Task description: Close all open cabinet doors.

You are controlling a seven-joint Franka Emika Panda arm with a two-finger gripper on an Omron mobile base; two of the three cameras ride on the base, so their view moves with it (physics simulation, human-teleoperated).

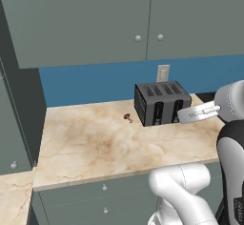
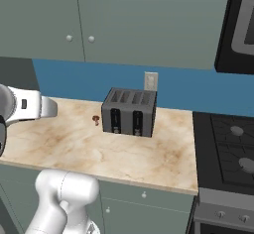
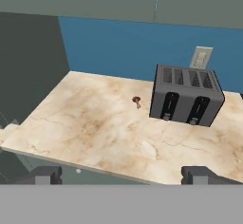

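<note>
Two grey-green cabinet doors (image 1: 90, 24) (image 1: 200, 19) hang flat and shut above the counter, their round knobs side by side at the seam; the same pair appears as the left door (image 2: 39, 20) and the right door (image 2: 149, 25). At the far left, another grey-green cabinet door (image 1: 12, 124) with a knob low down faces the same way as that row and is shut, its cabinet standing on the counter. My gripper (image 1: 182, 116) (image 2: 52, 107) (image 3: 121, 176) hovers in front of the counter, well below the doors. It is open, fingers wide apart and holding nothing.
A black toaster (image 1: 162, 103) stands at the back of the marble counter (image 1: 95, 143), with a small brown object (image 1: 127, 117) to its left and a wall outlet (image 1: 163, 72) behind. A stove (image 2: 228, 144) adjoins on the right. Drawer fronts (image 1: 95, 200) run below.
</note>
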